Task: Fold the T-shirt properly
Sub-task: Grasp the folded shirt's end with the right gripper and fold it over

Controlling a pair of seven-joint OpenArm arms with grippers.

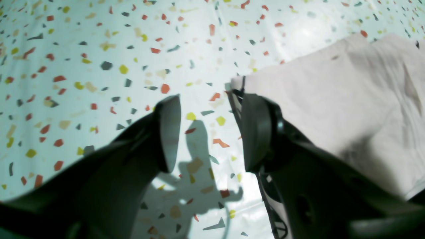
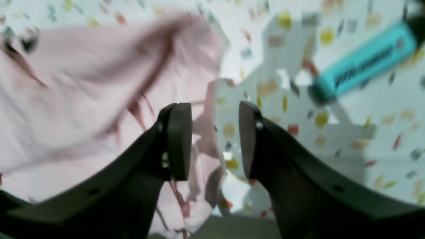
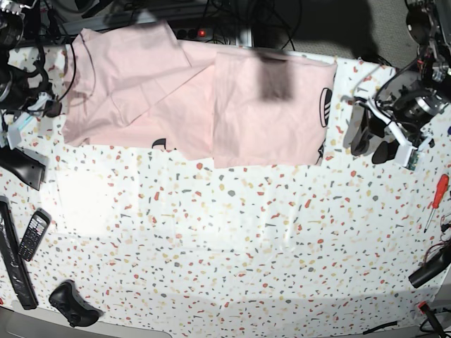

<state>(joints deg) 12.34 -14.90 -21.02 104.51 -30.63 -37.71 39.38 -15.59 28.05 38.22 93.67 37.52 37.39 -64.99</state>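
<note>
Left wrist view: the left gripper (image 1: 207,132) stands with its dark fingers (image 1: 167,132) partly open and nothing between them — only speckled terrazzo-patterned tabletop (image 1: 99,66) shows in the gap. The large pale pink cotton T-shirt (image 1: 332,106) lies just beside the right-hand finger, its folded edge with a sliver of black print touching or nearly touching that finger. That placement reads as a hand lined up at the garment's side edge, ready to pinch it.

Right wrist view: the picture is blurred. The right gripper (image 2: 215,139) is likewise parted and empty, its left finger over rumpled pink cloth (image 2: 99,93) and the other over bare table, so it straddles the shirt's border. A turquoise marker pen (image 2: 362,63) lies on the table well apart from the cloth.

Base view: the T-shirt (image 3: 211,98) is spread along the far edge of the table (image 3: 225,246), plain side mostly up, one side panel already lapped over the middle and black lettering peeking out at the right edge. The left gripper (image 3: 368,135) sits just off that right edge. The right arm's hand is hard to make out at the far left. A black mobile phone (image 3: 32,234) and a red-handled screwdriver (image 3: 437,197) lie clear of the work, so — in my judgement — the fold is partly done.
</note>
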